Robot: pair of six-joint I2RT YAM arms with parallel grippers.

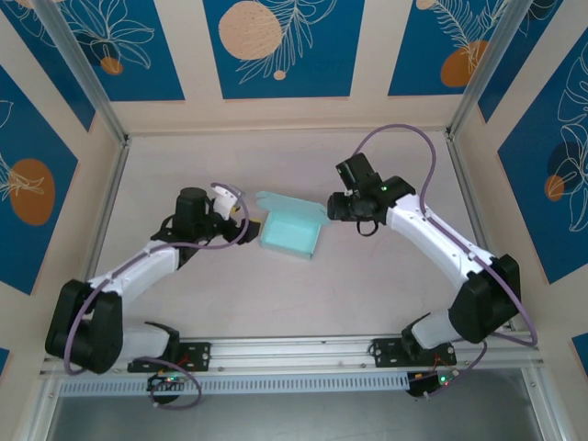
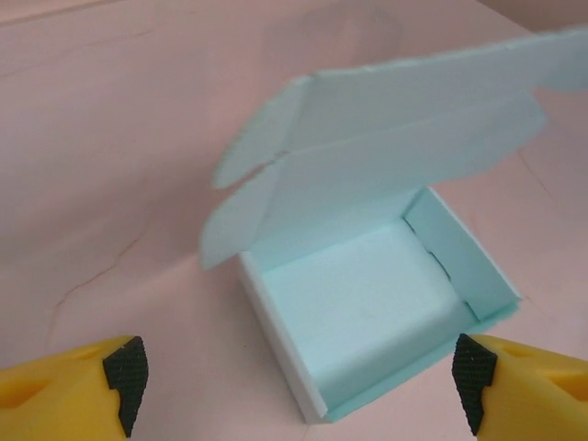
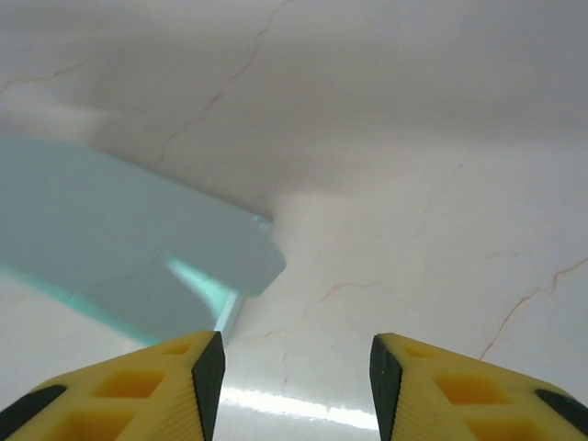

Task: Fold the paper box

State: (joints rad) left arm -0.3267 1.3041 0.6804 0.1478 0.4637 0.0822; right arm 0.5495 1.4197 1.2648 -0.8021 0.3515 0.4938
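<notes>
- Paper box (image 1: 292, 231) sits on the table (image 1: 367, 285) between the two grippers, with its tray walls up and its lid standing open.
- Left gripper (image 2: 299, 377) is spread wide and empty, just short of the tray's near corner.
- Right gripper (image 3: 296, 367) is parted and empty, with the lid flap just beside one finger.
- Risk: nothing pins the tray, so a push on the lid could slide the light box or crease the card.
- Both arms reach inward and low with elbows bent, their wrists facing across the box.

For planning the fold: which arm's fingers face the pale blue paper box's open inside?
The left fingers; the pale blue paper box lies open before them, the right fingers beside its lid.
</notes>
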